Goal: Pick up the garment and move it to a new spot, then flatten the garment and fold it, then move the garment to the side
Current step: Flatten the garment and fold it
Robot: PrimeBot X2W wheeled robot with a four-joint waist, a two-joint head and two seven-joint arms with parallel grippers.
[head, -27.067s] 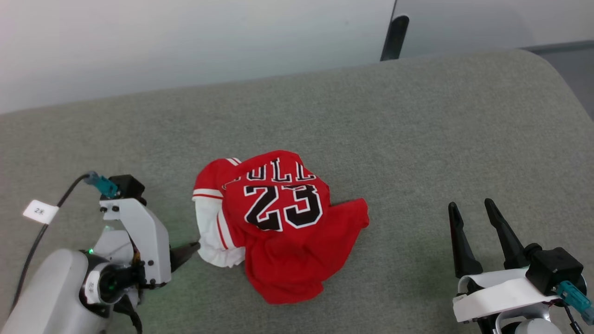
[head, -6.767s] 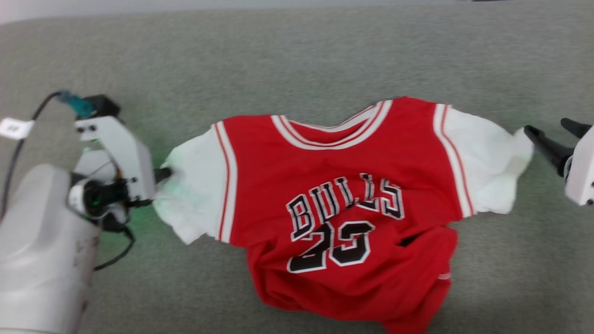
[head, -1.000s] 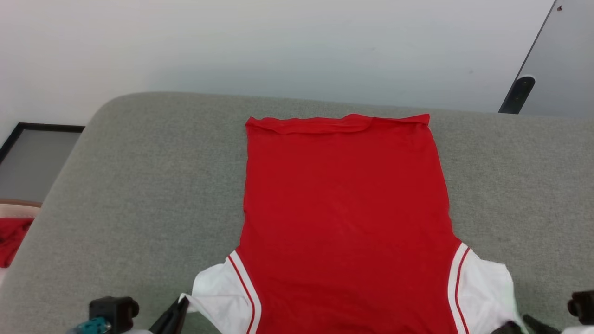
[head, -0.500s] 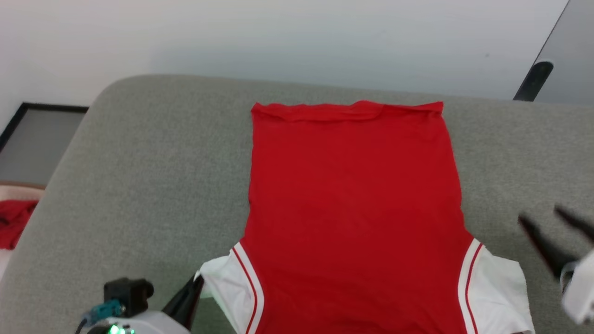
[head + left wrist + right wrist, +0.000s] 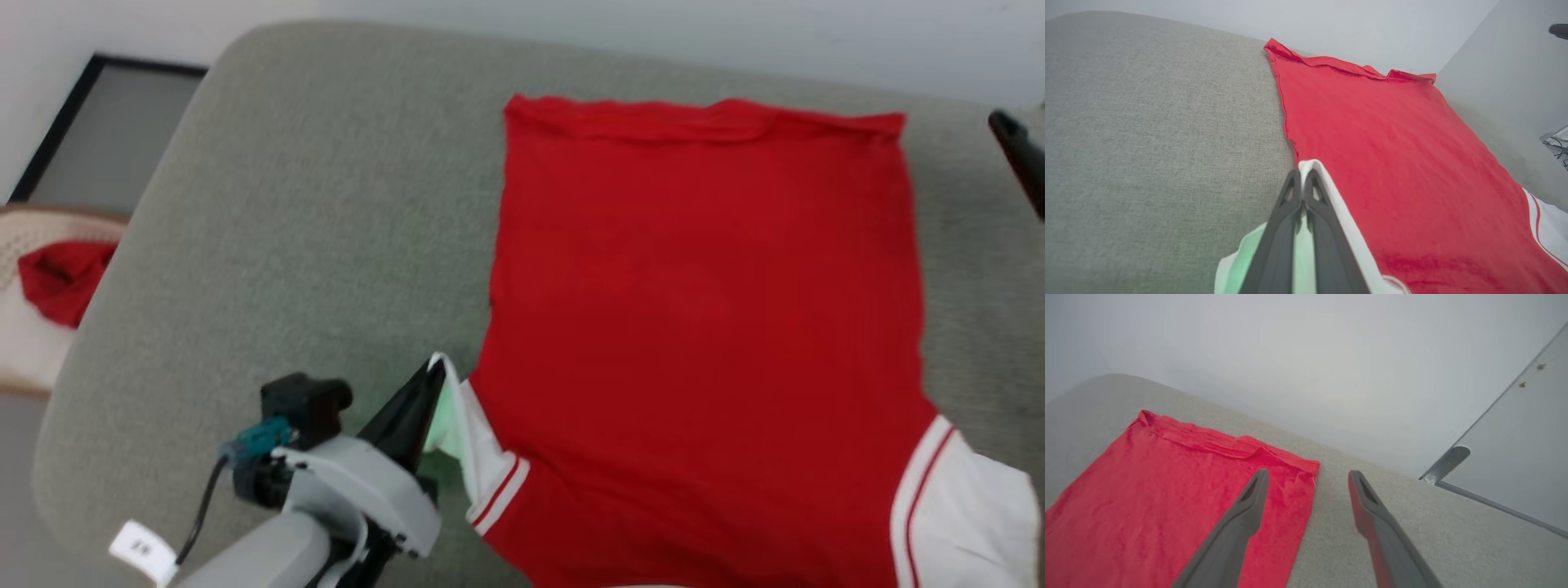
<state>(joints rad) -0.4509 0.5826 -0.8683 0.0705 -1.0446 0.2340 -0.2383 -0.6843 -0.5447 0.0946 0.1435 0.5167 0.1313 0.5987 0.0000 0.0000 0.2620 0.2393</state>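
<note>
- Bright, even light; the grey padded surface (image 5: 286, 204) shows almost no shadow.
- The head view is smeared with motion blur.
- A green glow tints the white sleeve of the garment (image 5: 702, 286) beside the left gripper (image 5: 433, 380).
- Wrist views bend at the edges.

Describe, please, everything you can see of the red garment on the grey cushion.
The garment is a red jersey with white short sleeves and red stripes at the shoulder seams. It lies spread flat, plain side up, on the grey cushion, hem farthest away and rumpled. The left gripper has its jaws shut on the left sleeve's edge, which stands raised; the other sleeve lies flat.
</note>
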